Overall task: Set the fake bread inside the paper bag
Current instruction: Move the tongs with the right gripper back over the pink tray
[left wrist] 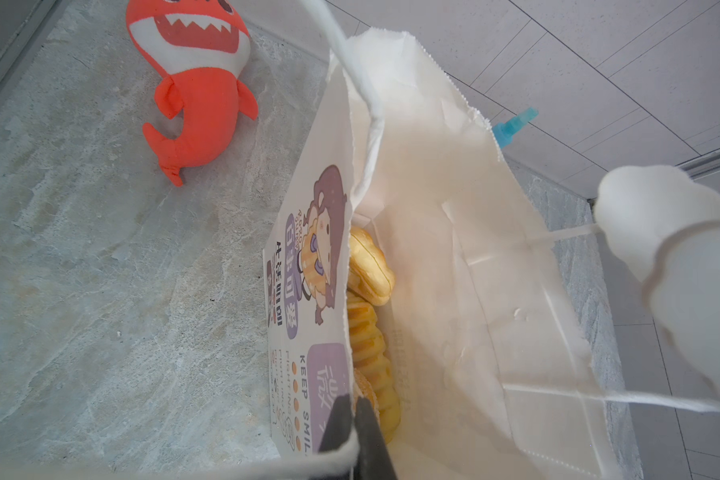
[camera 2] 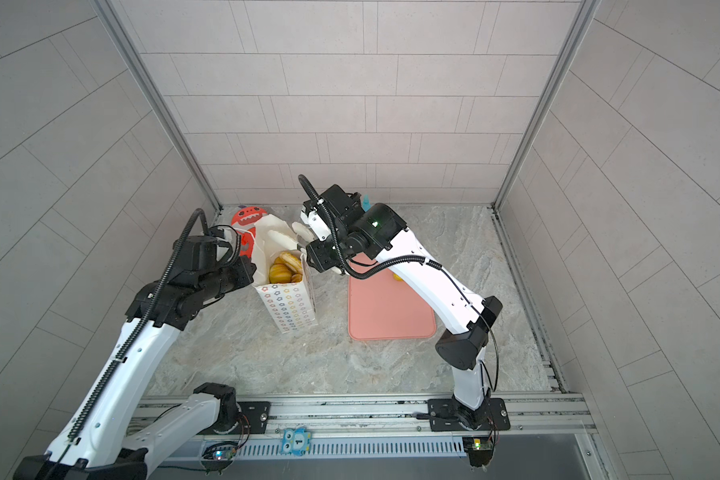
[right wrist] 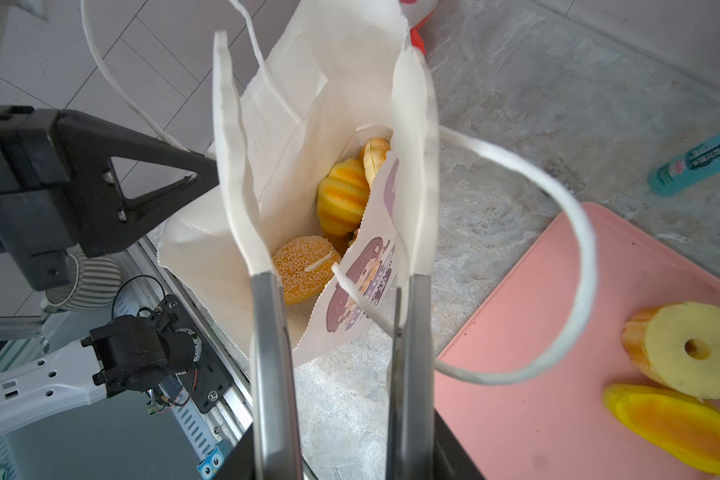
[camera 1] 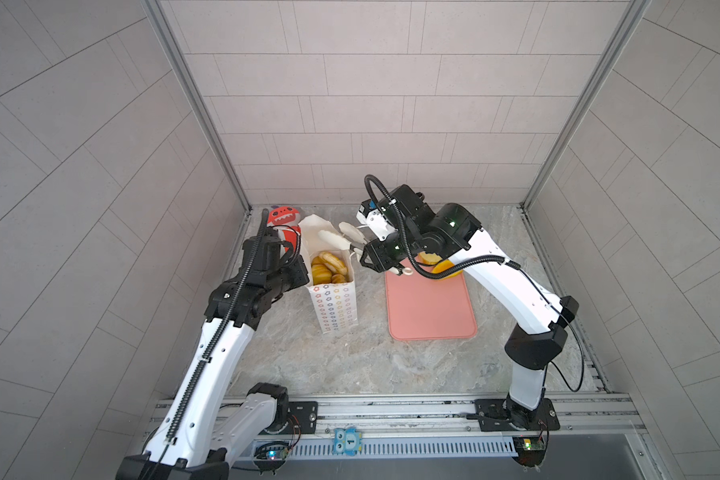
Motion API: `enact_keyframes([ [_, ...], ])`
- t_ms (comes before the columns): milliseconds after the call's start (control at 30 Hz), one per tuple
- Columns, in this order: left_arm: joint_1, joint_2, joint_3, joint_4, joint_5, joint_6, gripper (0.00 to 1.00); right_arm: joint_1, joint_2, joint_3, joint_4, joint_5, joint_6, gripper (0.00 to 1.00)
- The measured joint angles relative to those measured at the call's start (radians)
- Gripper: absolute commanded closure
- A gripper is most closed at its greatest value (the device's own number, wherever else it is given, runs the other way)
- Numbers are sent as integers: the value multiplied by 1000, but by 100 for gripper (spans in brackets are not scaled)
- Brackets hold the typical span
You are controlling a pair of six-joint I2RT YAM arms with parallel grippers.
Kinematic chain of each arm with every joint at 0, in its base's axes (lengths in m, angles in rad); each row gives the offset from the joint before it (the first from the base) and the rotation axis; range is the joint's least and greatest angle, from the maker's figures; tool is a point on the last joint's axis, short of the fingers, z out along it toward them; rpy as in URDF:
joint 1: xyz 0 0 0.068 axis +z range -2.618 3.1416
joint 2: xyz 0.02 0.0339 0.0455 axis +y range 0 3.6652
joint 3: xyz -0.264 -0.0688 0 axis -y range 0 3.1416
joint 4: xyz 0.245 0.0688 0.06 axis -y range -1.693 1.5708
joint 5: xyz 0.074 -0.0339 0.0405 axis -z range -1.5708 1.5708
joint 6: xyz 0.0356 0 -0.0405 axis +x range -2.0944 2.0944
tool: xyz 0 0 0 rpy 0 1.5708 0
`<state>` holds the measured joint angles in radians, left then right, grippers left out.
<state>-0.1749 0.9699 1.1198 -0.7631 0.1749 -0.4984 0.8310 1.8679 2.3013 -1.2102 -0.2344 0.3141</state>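
Loading seems nearly done: left gripper (left wrist: 352, 409) clamps the paper bag (camera 1: 335, 309) rim, right gripper (right wrist: 316, 45) gapes empty; it probably withdraws next.

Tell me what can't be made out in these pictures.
Fruit on the tray: in both top views the right arm covers most of it.
Bread in the bag: both wrist views show only the top pieces; the bag's walls hide any below.
Bottle: cut off by the right wrist view's edge; in the left wrist view the bag hides all but its tip.
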Motion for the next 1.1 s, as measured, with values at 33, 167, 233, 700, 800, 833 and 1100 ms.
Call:
enact_keyframes([
  [33,0,0,0,0,0,0,94,0,-5,2,0,8,0,52],
  [167,0,0,0,0,0,0,94,-1,-26,5,-4,39,0,53],
  [233,0,0,0,0,0,0,94,-3,-42,7,-7,59,-1,54],
  [700,0,2,0,1,2,0,94,-155,-214,-41,-1,149,-13,56],
  [800,0,3,0,2,3,0,94,-218,-265,-110,11,151,-13,56],
  [833,0,3,0,2,3,0,94,-241,-279,-137,17,153,-13,56],
  [1100,0,6,0,3,5,0,94,-362,-329,-327,50,156,-20,56],
])
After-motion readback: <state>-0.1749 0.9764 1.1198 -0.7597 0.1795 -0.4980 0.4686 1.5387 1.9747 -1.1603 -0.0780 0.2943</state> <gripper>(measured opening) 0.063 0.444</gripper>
